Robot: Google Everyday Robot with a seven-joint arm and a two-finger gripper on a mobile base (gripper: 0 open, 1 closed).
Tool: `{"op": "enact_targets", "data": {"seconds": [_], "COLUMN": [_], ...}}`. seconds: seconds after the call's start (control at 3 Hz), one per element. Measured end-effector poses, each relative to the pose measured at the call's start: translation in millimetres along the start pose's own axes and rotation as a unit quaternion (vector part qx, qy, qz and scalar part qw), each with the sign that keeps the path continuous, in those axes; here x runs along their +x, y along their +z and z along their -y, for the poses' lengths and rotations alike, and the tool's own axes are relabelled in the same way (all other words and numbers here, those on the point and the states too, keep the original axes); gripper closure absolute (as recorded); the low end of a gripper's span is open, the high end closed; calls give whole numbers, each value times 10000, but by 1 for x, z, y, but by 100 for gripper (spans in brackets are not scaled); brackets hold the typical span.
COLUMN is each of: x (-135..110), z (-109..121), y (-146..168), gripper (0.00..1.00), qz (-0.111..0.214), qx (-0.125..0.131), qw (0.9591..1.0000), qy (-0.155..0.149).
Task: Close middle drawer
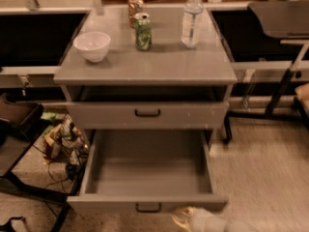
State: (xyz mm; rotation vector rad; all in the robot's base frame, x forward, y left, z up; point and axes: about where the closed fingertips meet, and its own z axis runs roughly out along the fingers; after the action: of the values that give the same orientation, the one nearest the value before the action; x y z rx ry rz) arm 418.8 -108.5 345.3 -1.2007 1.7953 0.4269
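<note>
Currently the middle drawer [145, 175] stands pulled far out below the upper drawer front [147, 114], its low panel nearest the camera. The gripper [203, 220] sits at the bottom edge, just right of the drawer handle [148, 207]; its grip state cannot be told. Advice: press flat near panel centre and push straight inward to avoid racking. Green can [143, 31] and bottle [192, 17] on the bench [159, 64]: labels unreadable.

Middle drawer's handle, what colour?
Black bar handle, grey metal middle drawer, camera view; pale gripper beside it.
</note>
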Motion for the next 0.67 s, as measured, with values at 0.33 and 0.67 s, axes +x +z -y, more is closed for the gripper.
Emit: {"op": "enact_targets", "data": {"seconds": [0.33, 0.67], "x": [0, -9], "z": [0, 16], "y": [0, 18], "gripper": [100, 100], "qz": [0, 94], "qx": [0, -43], "qw": [10000, 9999], "qy": [0, -74]}}
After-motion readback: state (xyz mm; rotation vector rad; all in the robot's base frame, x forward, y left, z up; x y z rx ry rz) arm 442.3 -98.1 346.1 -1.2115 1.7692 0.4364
